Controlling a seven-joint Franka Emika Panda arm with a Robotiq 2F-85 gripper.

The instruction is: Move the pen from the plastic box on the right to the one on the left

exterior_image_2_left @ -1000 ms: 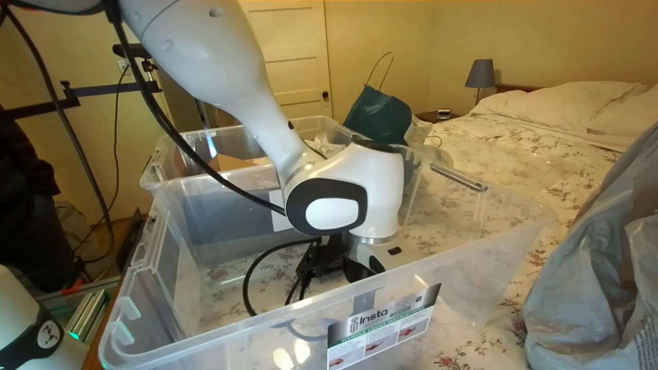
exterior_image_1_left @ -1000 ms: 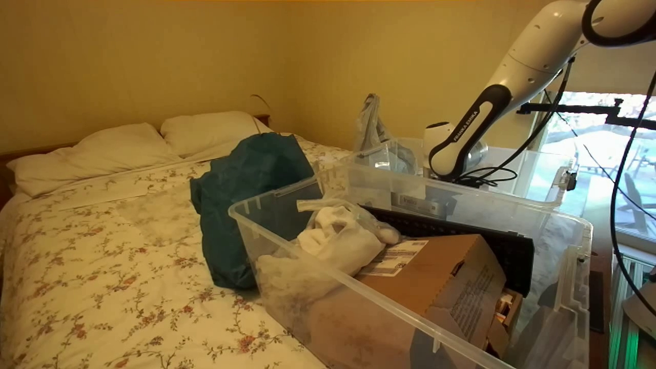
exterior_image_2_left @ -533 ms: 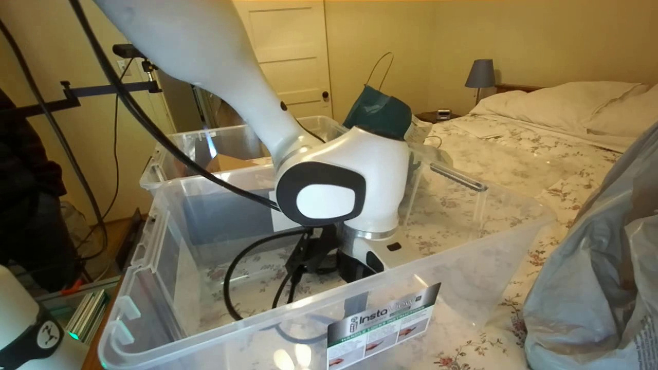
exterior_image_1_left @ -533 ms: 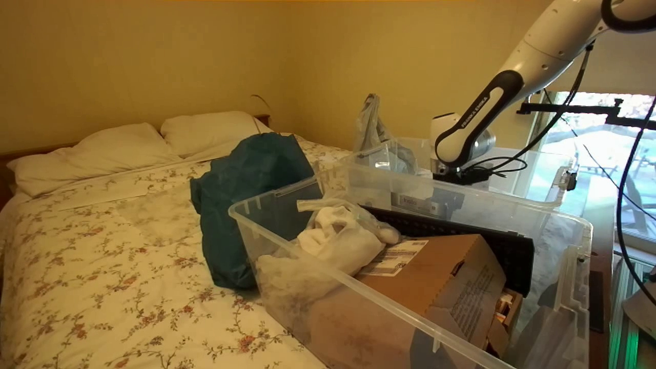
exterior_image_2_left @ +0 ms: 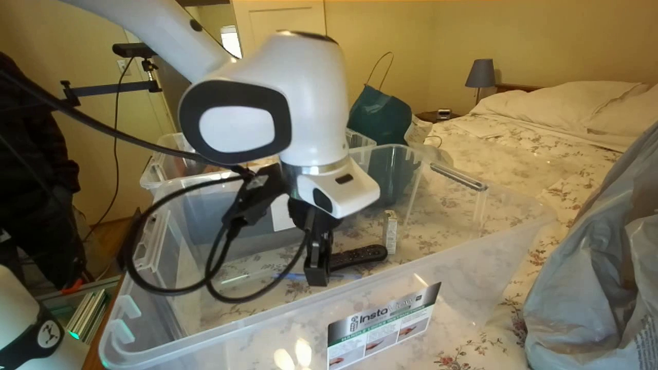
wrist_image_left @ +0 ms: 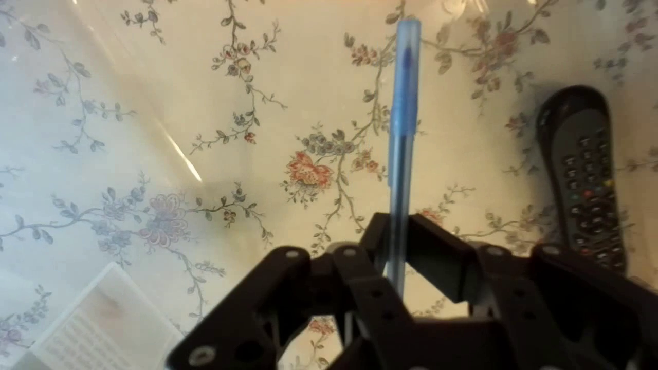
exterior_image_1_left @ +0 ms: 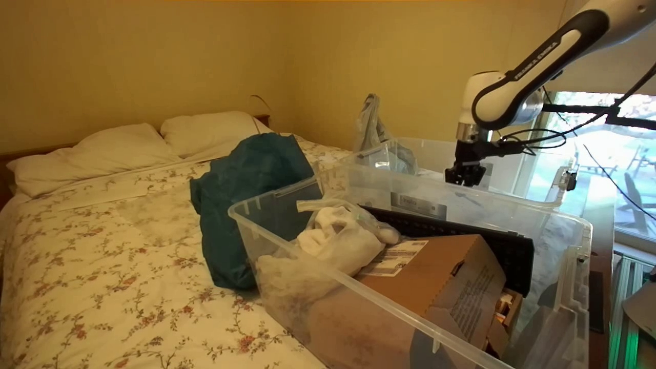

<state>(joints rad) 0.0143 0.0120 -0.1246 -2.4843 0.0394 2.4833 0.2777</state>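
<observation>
A slim clear-and-blue pen (wrist_image_left: 405, 113) runs between my fingertips in the wrist view. My gripper (wrist_image_left: 397, 231) is shut on it, and the blue cap end sticks out past the fingers. In an exterior view my gripper (exterior_image_2_left: 317, 275) points down inside a clear plastic box (exterior_image_2_left: 457, 177) with a label, and the blue pen (exterior_image_2_left: 294, 276) shows on both sides of the fingertips. In an exterior view my gripper (exterior_image_1_left: 465, 177) is at about the rim height of the labelled box (exterior_image_1_left: 417, 205). Another clear box (exterior_image_1_left: 389, 302) stands beside it, also visible behind (exterior_image_2_left: 164, 159).
A black remote (wrist_image_left: 586, 180) and a small white carton (exterior_image_2_left: 390, 231) are in the labelled box. The other box holds a brown cardboard box (exterior_image_1_left: 425, 271), a white bag (exterior_image_1_left: 338, 236) and a black object. A teal bag (exterior_image_1_left: 251, 205) and grey bag (exterior_image_2_left: 601, 257) stand nearby.
My arm has risen and drawn back, rightward in an exterior view and leftward in another. The gripper, earlier hidden low behind box walls, now shows with the pen. The boxes have not moved.
</observation>
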